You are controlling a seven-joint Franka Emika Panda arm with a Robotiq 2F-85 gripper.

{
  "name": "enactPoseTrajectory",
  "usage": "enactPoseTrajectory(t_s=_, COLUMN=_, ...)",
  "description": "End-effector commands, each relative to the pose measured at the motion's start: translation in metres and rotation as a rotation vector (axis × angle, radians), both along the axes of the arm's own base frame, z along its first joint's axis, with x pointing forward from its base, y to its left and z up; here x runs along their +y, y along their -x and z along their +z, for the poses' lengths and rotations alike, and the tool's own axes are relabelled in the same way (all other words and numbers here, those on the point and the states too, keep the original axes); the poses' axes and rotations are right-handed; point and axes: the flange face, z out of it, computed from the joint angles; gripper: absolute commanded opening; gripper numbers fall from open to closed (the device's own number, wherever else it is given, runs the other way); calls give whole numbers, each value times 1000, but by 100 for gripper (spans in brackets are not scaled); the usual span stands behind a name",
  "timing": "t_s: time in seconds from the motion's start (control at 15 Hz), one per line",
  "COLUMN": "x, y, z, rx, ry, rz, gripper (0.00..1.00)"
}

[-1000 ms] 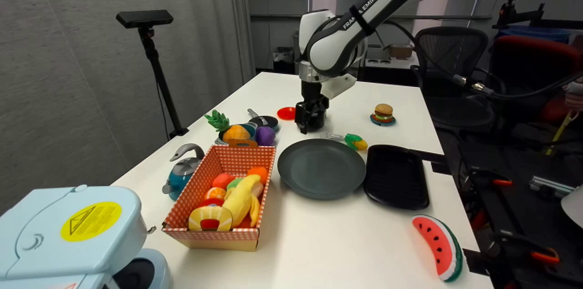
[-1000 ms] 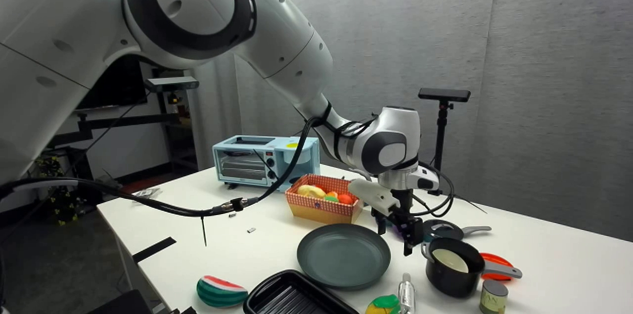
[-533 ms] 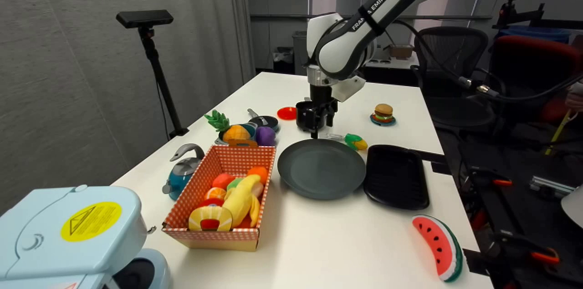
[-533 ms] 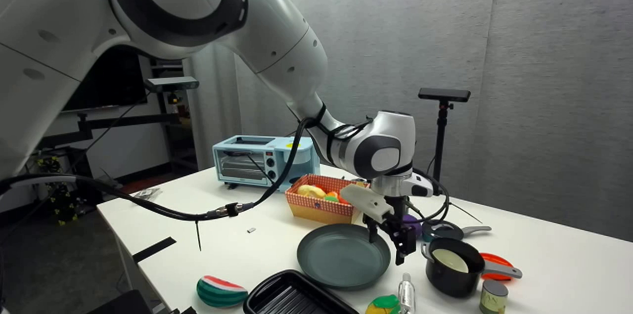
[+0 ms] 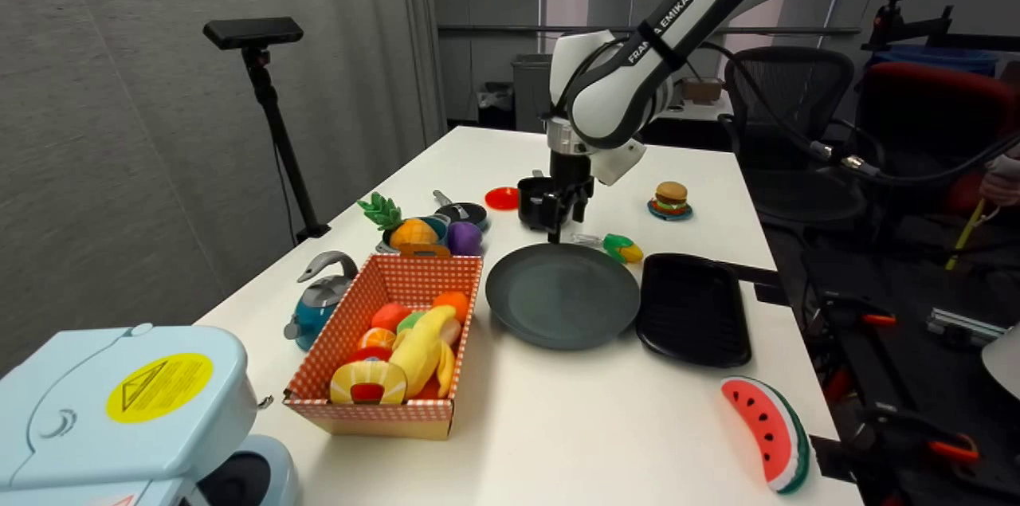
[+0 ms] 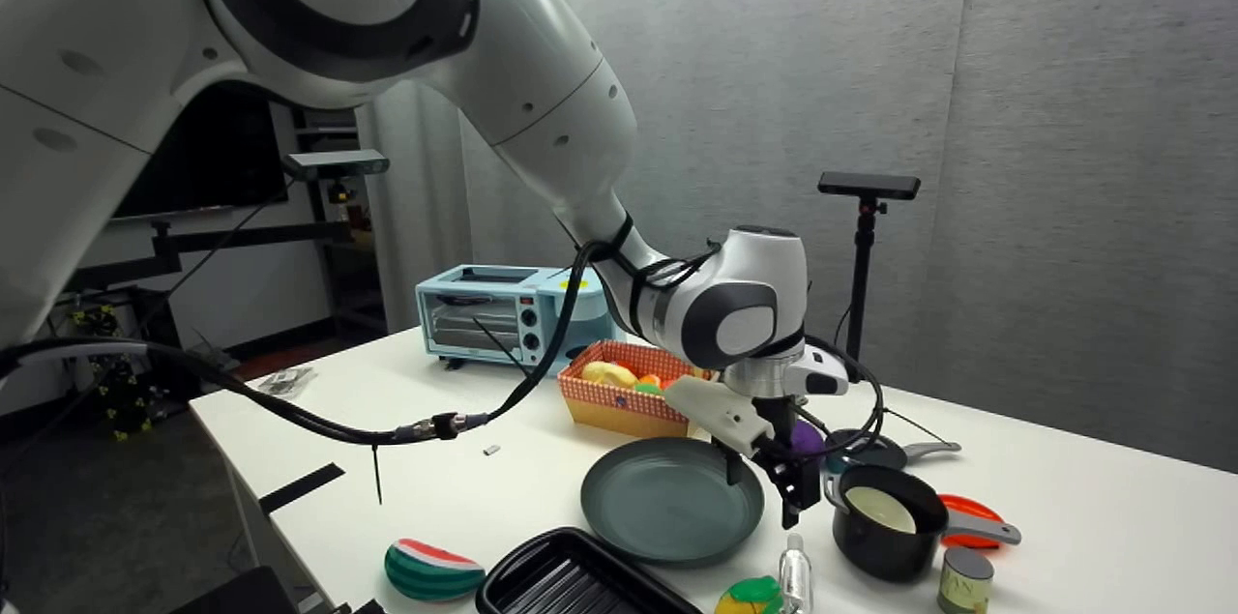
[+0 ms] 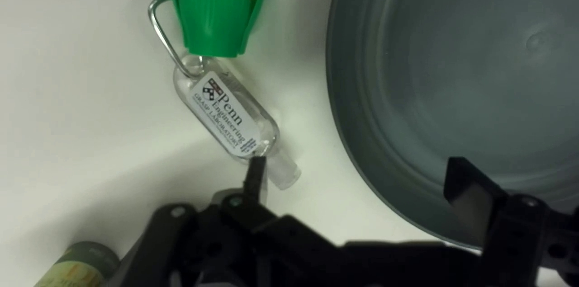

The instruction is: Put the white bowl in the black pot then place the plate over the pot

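Bowl (image 6: 878, 510), small and white, down inside the black pot (image 6: 875, 554) in an exterior view. Dark plate (image 5: 562, 299), big and round, flat on the white surface (image 5: 574, 418), just beside a black tray (image 5: 693, 307). End effector (image 7: 356, 165) spread wide, holding nothing, low by the plate and partly over its edge in the wrist view. Hard to tell if touching it. Near the end effector, a little clear bottle (image 7: 226, 110) just beside a green and yellow toy (image 7: 215, 7).

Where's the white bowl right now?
In an exterior view, the white bowl sits inside the black pot, on the right side, between the plate and the small can.
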Motion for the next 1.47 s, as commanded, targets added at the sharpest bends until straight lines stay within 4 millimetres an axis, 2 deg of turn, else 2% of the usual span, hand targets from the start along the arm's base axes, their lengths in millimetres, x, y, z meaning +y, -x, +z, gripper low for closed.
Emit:
enactPoseTrajectory(t_s=0.0, x=-5, y=11, z=-3, rx=-31, ry=7, rz=27, gripper=100)
enactPoseTrajectory(t_s=0.47, x=-2, y=25, z=-18, rx=-22, ry=6, rz=49, gripper=100)
enactPoseTrajectory(t_s=1.4, x=-2, y=27, z=-38, rx=-14, ry=9, rz=58, gripper=100)
